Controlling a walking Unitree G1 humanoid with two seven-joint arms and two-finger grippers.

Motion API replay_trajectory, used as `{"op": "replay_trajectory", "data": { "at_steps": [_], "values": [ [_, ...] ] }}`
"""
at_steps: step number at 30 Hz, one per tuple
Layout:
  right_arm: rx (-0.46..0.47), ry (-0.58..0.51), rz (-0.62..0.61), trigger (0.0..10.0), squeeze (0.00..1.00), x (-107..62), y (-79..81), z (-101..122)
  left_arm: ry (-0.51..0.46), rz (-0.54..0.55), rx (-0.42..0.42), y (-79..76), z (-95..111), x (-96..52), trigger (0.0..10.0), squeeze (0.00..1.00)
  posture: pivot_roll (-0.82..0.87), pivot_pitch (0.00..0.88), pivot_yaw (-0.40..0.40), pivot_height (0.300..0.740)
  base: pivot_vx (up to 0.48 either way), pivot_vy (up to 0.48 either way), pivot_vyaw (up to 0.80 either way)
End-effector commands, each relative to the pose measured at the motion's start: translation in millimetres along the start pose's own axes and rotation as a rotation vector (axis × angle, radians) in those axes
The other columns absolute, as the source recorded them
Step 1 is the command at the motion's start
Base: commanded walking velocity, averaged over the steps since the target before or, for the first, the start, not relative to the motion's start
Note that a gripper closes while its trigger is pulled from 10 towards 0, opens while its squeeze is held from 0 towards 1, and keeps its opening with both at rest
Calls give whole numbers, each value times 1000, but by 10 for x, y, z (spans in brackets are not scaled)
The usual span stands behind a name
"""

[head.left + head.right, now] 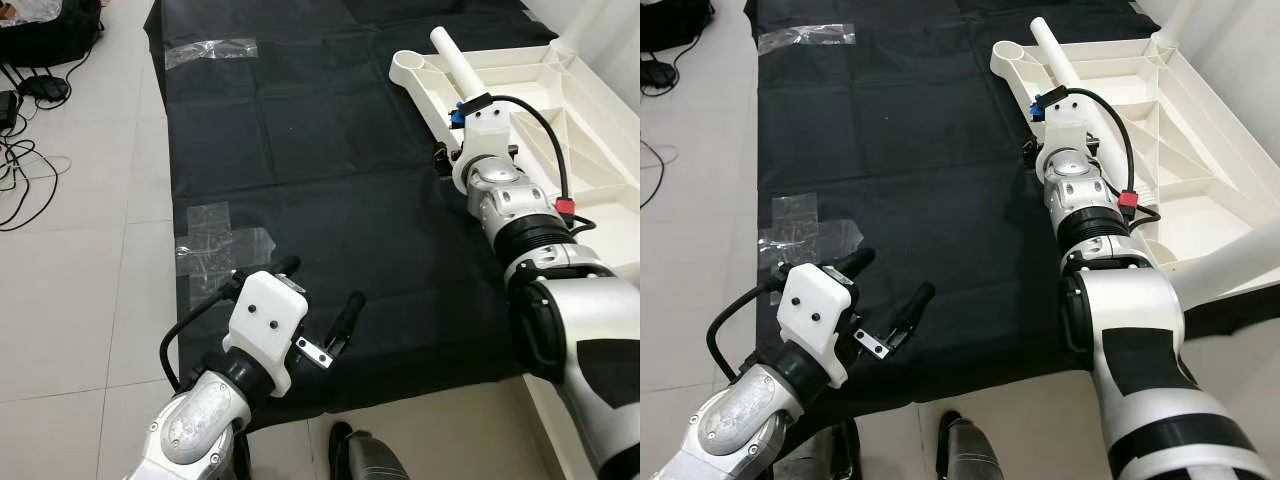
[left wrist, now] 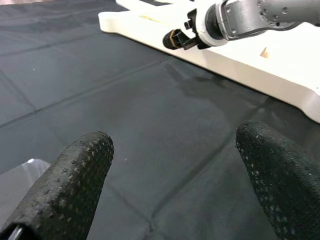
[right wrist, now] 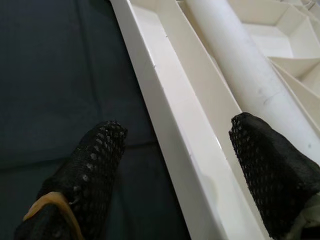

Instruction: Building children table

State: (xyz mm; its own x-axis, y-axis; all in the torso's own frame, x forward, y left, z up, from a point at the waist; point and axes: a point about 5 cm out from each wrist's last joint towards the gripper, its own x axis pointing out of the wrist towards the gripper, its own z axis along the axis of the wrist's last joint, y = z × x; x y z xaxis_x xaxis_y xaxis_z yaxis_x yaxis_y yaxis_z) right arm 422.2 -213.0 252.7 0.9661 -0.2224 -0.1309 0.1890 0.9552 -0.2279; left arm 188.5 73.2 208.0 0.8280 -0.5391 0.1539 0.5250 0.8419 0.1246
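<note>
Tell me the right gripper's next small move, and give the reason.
Probably ease the right gripper sideways onto the white table leg and close. Its fingers stand open astride the upturned tabletop's rim, the leg lying just outside one finger, ungripped. The left gripper hovers open over the black mat.

From the head we look down, both eyes sharing the black mat point(image 1: 300, 150); wrist cameras look closely along their fingers.

The upturned table top point(image 1: 560, 110) runs off the frame — near corner unseen.
</note>
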Motion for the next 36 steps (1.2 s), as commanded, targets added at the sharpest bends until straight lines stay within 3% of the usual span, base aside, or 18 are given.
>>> {"op": "replay_trajectory", "data": {
  "at_steps": [1, 8, 18, 29, 30, 32, 33, 36],
  "values": [
    [19, 62, 27, 10000, 0, 2, 26, -167, 11, 3, 1, -1, 4, -42, 10000, 0, 57, 257, -86, 740, 0, 0, 0],
    [-36, 110, 53, 10000, 0, -1, -11, -273, 13, 10, 10, 28, 0, -43, 10000, 0, 56, 256, -87, 740, 0, 0, 0],
    [-51, 110, 35, 10000, 0, 2, -96, -235, 14, 16, 12, 39, 26, -51, 10000, 0, 55, 292, -88, 740, 0, 0, 0],
    [-105, 190, 124, 10000, 0, -11, -116, -272, 20, 22, 9, 49, 95, -99, 10000, 0, 44, 363, -77, 740, 0, 0, 0],
    [-118, 186, 133, 6078, 0, -11, -115, -270, 21, 24, 8, 53, 95, -92, 10000, 0, 43, 367, -79, 740, 0, 0, 0],
    [-127, 183, 139, 6078, 0, -11, -115, -266, 21, 25, 7, 54, 99, -91, 10000, 0, 44, 373, -80, 740, 0, 0, 0],
    [-133, 178, 146, 0, 0, -10, -120, -254, 20, 27, 7, 58, 106, -89, 10000, 0, 45, 377, -82, 740, 0, 0, 0],
    [-139, 174, 166, 0, 0, -12, -126, -228, 19, 30, 10, 71, 123, -87, 10000, 0, 45, 377, -82, 740, 0, 0, 0]
  ]
}}
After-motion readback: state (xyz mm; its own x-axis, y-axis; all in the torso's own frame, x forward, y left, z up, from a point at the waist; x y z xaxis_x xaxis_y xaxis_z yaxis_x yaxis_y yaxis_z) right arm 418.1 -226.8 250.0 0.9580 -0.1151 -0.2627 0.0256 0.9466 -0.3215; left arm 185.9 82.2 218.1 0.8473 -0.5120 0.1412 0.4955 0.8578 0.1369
